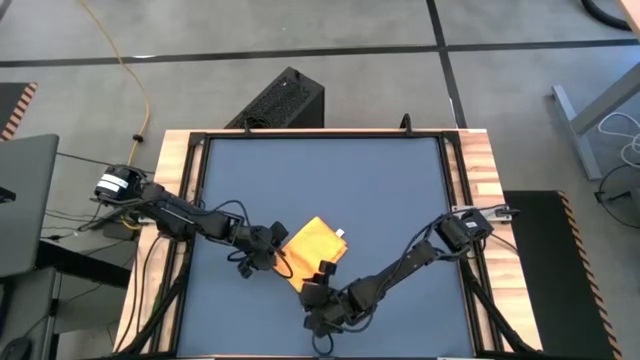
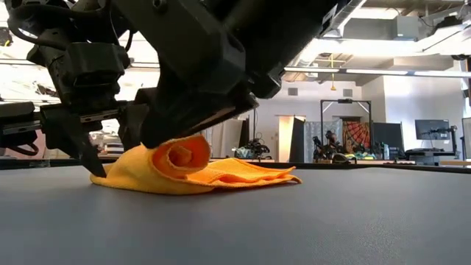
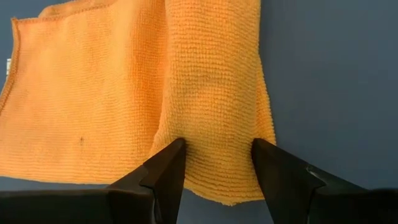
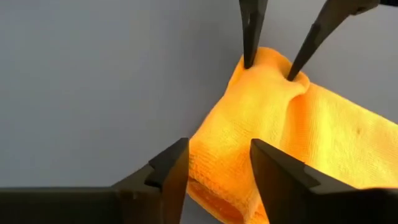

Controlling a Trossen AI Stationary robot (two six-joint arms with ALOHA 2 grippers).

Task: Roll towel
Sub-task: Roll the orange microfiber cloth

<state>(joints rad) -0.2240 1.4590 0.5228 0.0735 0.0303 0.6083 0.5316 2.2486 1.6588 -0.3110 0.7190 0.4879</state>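
Towel (image 1: 312, 250): yellow-orange cloth, lies on the dark blue tabletop (image 1: 330, 170) slightly toward the near edge & about centred side to side. White tag (image 1: 340, 234) shows at its far-right corner. One side is curled into a roll (image 2: 180, 156), spiral end visible in low view; the rest lies flat w/ low wrinkles, trailing off to a thin edge on the mat.

Open room: lots of bare blue surface beyond the towel toward the far edge, plus clear strips to both sides. Wood frame (image 1: 478, 170) borders the mat; towel is well apart from every edge of it. Near edge is the closest one, and both grippers crowd that side.

Left gripper (image 1: 268, 256): arm comes in from the left rim, low over the mat, fingers at the towel's left end. Left wrist view shows its fingers (image 3: 165, 171) spread around the rolled part, tips pressed at the roll's sides.

Right gripper (image 1: 322, 280): arm bends in from the right rim, elbow over the mat, gripper at the towel's near end. Fingers (image 4: 168, 165) apart, straddling the roll's end; can't tell if they touch the cloth. In the right wrist view the left gripper's tips pinch into the roll's opposite end.
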